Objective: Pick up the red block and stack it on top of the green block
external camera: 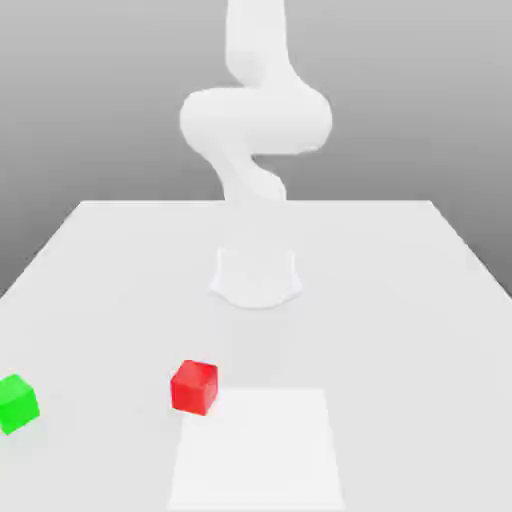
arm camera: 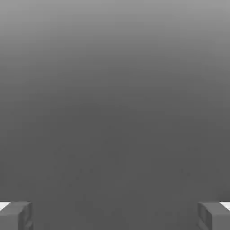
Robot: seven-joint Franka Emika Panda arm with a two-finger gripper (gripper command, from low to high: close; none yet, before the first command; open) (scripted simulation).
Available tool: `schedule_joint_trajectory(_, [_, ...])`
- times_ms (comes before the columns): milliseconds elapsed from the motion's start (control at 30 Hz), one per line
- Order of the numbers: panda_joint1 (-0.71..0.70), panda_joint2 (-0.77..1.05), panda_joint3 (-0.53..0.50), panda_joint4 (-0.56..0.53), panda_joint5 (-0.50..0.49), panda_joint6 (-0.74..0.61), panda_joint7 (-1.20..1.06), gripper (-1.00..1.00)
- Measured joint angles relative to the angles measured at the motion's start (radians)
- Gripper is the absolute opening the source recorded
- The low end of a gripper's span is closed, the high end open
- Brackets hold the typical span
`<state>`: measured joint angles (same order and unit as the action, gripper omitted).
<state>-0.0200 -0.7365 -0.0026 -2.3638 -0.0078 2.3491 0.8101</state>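
Claw (arm camera: 115,215) spread wide, empty, its arm (external camera: 255,120) folded high above the table (external camera: 400,300).

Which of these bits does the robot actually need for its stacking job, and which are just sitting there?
Needed:
- red block, the one to lift
- green block, the one to stack on
- hand, open, nothing in it

Just there:
- white table
- paler square patch on the table
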Motion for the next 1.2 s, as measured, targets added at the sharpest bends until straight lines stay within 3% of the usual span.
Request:
schedule_joint_trajectory(567, [-0.138, 0.595, -0.085, -0.522, -0.026, 0.451, 0.058, 0.0])
schedule_joint_trajectory(800, [-0.189, 0.904, -0.031, -0.521, 0.063, 0.703, -0.002, 0.0])
schedule_joint_trajectory(833, [-0.196, 0.922, -0.023, -0.518, 0.066, 0.719, -0.005, -1.0])
schedule_joint_trajectory(1033, [-0.199, 0.932, -0.02, -0.517, 0.064, 0.727, -0.003, -1.0])
schedule_joint_trajectory(1200, [-0.191, 0.795, -0.039, -0.537, 0.022, 0.61, 0.028, -1.0])
